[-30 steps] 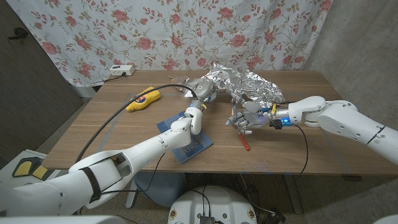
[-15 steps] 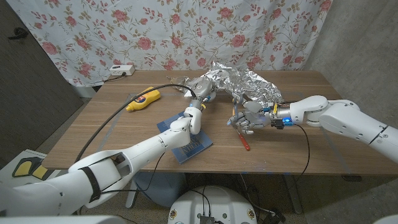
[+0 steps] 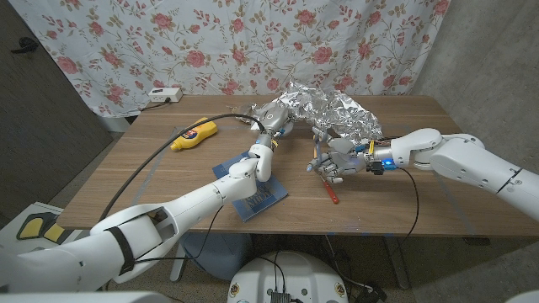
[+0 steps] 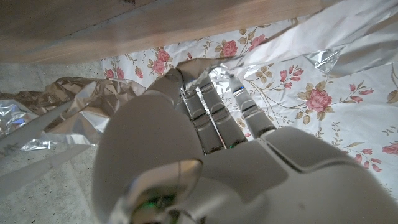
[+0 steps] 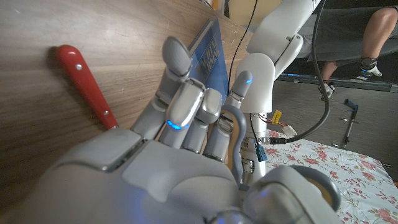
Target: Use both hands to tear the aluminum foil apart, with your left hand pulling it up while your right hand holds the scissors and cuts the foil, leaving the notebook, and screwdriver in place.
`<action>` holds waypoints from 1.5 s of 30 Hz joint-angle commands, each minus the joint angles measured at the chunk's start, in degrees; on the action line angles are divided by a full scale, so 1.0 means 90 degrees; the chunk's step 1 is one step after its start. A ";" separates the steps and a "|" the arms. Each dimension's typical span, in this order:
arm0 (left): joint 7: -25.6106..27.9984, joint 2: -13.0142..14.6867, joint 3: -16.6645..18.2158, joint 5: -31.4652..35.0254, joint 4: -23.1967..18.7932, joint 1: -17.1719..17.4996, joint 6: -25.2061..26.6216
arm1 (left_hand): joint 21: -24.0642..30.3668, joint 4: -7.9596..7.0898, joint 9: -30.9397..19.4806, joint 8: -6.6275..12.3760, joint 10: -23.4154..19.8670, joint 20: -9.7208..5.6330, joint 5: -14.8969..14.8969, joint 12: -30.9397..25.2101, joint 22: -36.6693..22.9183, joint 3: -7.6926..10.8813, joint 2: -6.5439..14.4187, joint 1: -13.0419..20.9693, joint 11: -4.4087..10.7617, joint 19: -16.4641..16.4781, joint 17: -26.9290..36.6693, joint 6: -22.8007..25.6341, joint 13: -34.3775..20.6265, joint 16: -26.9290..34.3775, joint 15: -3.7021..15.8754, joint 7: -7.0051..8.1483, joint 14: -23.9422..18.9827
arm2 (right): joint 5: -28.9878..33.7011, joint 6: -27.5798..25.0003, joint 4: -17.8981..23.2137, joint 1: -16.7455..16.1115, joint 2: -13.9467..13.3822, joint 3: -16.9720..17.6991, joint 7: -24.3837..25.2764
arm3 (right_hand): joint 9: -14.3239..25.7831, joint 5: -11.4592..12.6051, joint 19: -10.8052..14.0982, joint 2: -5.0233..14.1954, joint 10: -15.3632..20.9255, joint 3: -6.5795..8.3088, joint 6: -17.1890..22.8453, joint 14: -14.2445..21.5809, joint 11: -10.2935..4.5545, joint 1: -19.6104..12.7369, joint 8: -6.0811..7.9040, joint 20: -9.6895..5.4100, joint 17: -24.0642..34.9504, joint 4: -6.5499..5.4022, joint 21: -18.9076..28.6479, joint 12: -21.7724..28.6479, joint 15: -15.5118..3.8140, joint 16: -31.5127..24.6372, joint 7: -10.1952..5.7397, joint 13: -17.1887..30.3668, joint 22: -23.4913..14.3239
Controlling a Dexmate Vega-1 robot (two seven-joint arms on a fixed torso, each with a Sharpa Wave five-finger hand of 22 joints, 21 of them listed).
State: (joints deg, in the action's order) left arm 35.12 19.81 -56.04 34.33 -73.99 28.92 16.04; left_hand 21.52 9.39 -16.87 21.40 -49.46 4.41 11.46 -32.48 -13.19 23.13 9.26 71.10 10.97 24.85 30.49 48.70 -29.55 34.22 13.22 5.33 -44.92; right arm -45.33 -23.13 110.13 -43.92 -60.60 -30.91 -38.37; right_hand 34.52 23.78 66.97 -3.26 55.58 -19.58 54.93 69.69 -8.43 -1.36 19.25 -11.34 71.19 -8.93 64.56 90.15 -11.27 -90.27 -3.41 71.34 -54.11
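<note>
The left hand (image 3: 271,135) is gripping the near edge of the crumpled aluminum foil (image 3: 324,114). The right hand (image 3: 331,160) is clasping grey-handled scissors (image 5: 235,134) just below the foil, with the red-handled screwdriver (image 3: 329,188) lying beneath it and the blue notebook (image 3: 257,195) beside the left forearm.

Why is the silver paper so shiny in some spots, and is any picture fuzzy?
Head view: the crumpled aluminum foil catches the light in bright patches, and the picture is sharp. Left wrist view: the foil glints too, and the left robot hand, very close to the camera, looks soft. Right wrist view: the right robot hand looms big and slightly blurry.
</note>
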 commanded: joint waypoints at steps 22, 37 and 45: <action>0.0122 0.0205 0.0090 0.0134 -0.0194 0.0235 -0.0228 | 0.0092 0.0000 -0.0034 0.0004 -0.0128 -0.0016 0.0008 0.0014 -0.0023 -0.0037 -0.0022 0.0092 0.0076 -0.0058 0.0023 0.0093 -0.0426 0.0007 0.0045 0.0031 0.0026 | 0.0195 -0.0122 -0.0015 0.0169 -0.0071 -0.0041 -0.0048 | 0.0025 0.0002 0.0059 0.0061 0.0123 0.0019 0.0024 -0.0063 -0.0119 -0.0071 -0.0035 0.0015 0.0021 0.0008 0.0041 0.0034 -0.0083 -0.0026 0.1179 -0.0002 -0.0091; 0.0727 0.0187 0.0142 0.0208 0.0080 0.0264 -0.0794 | 0.0120 -0.0009 -0.0030 -0.0014 -0.0077 -0.0010 0.0000 0.0060 -0.0023 -0.0048 0.0004 0.0118 0.0076 -0.0085 0.0019 0.0080 -0.0466 -0.0032 0.0042 0.0040 0.0095 | 0.0214 -0.0275 -0.0015 0.0262 -0.0043 -0.0105 -0.0100 | 0.0052 -0.0013 0.0092 0.0077 0.0123 0.0017 0.0023 -0.0056 -0.0118 -0.0071 -0.0058 0.0005 0.0020 0.0008 -0.0017 0.0033 -0.0083 -0.0024 0.1171 -0.0002 0.0021; 0.0682 0.0148 0.0139 0.0157 0.0184 0.0264 -0.0922 | 0.0129 -0.0022 -0.0029 -0.0016 -0.0042 -0.0017 -0.0014 0.0080 -0.0024 -0.0056 0.0027 0.0125 0.0079 -0.0110 0.0028 0.0086 -0.0494 -0.0048 0.0040 0.0071 0.0141 | 0.0150 -0.0213 -0.0038 0.0192 -0.0013 -0.0041 0.0016 | 0.0058 -0.0016 0.0110 0.0095 0.0137 0.0025 0.0066 -0.0043 -0.0128 -0.0083 -0.0047 0.0005 0.0020 0.0011 -0.0009 0.0036 -0.0084 -0.0026 0.1153 -0.0003 0.0020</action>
State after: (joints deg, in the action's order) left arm 40.40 21.47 -54.89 35.92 -74.11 31.18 9.76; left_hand 22.36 9.31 -16.86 21.19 -49.47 4.41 11.29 -31.65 -13.18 22.73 9.30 71.72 10.97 24.24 30.53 49.02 -30.94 33.89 13.00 5.64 -44.69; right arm -43.43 -25.06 109.96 -41.87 -61.06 -31.67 -39.08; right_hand 34.93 23.78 67.21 -2.81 55.68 -19.58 54.93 69.69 -8.33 -1.81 18.80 -11.16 71.20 -8.93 64.56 90.20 -11.27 -90.27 -3.41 71.33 -53.85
